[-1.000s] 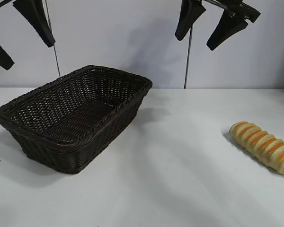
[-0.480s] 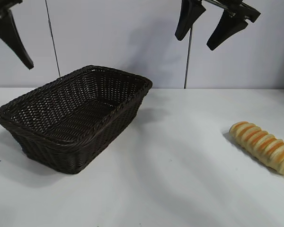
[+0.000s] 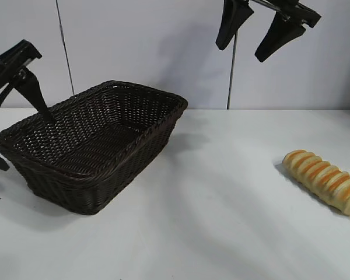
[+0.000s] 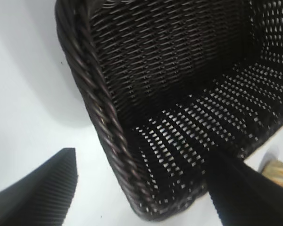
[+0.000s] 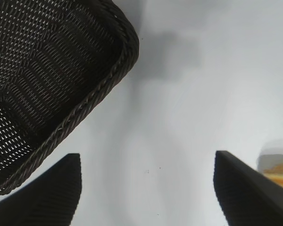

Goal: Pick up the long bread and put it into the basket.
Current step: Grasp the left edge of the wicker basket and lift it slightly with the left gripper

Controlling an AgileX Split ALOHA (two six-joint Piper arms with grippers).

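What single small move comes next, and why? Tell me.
Probably lower the open left gripper further, to grip the basket's rim: the long bread lies untouched on the table, well right of the basket, while the open left gripper straddles the basket's left rim.

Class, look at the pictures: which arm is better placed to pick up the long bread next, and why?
Probably the right. The long bread lies on the table's right side, beneath the open right pincer. The left pincer, also open, straddles the basket's left rim, far from it.
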